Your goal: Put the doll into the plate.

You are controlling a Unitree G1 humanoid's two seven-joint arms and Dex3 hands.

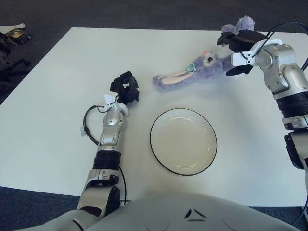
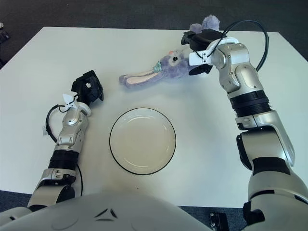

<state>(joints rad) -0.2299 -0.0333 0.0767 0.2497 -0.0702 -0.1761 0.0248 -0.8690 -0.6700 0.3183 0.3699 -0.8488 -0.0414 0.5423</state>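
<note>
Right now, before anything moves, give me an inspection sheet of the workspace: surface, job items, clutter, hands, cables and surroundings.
Surface: white table, doll and plate on it.
Job's things: purple plush rabbit doll lying at the far right, long ears stretched toward the centre; round plate with a dark rim, nothing in it, nearer the robot and apart from the doll.
Clutter: nothing seen on the table.
Hands: right hand at the doll's body, grasp unclear; left hand left of the plate, holding nothing.
Cables: black loop beside the left forearm; black cable arching over the right arm.
Surroundings: dark carpet; dark objects on the floor, far left.
</note>
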